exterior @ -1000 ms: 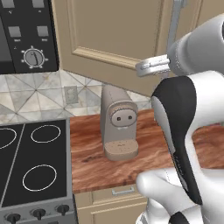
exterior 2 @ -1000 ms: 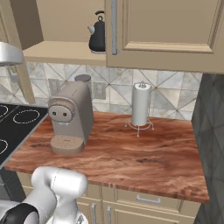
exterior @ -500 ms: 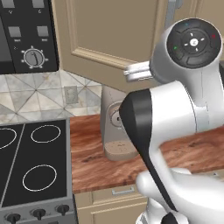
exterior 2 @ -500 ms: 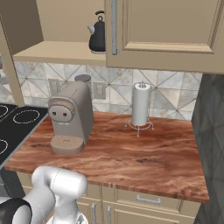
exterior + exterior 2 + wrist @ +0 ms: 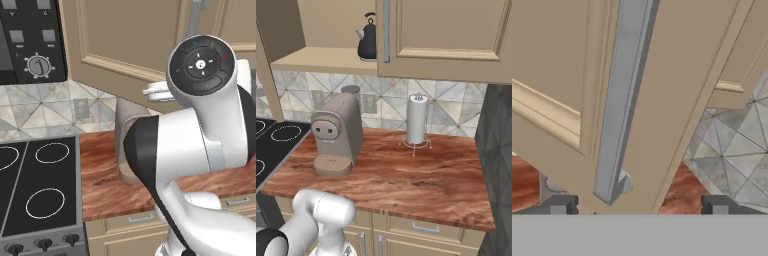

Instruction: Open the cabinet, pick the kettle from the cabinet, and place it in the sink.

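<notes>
The cabinet (image 5: 331, 60) stands with its left side open, and the small black kettle (image 5: 368, 42) sits on its tan shelf next to the closed right door. In the hand view my gripper (image 5: 639, 206) is open. Its two dark fingertips (image 5: 559, 205) stand wide apart on either side of the lower end of the swung-out door's silver bar handle (image 5: 624, 95), touching neither side. In the left base view that open door (image 5: 125, 45) hangs out over the counter, with my arm in front of it. The sink is out of view.
A taupe coffee machine (image 5: 336, 135) stands on the reddish wood counter (image 5: 421, 180) under the shelf, with a paper towel holder (image 5: 417, 120) to its right. The black stovetop (image 5: 40, 185) lies to the left. A dark wall (image 5: 498, 150) closes the counter's right end.
My jaws have spread off the door handle. The arm's elbow has swung toward the left base camera and now covers the coffee machine there. The grey arm part has left the right base view.
</notes>
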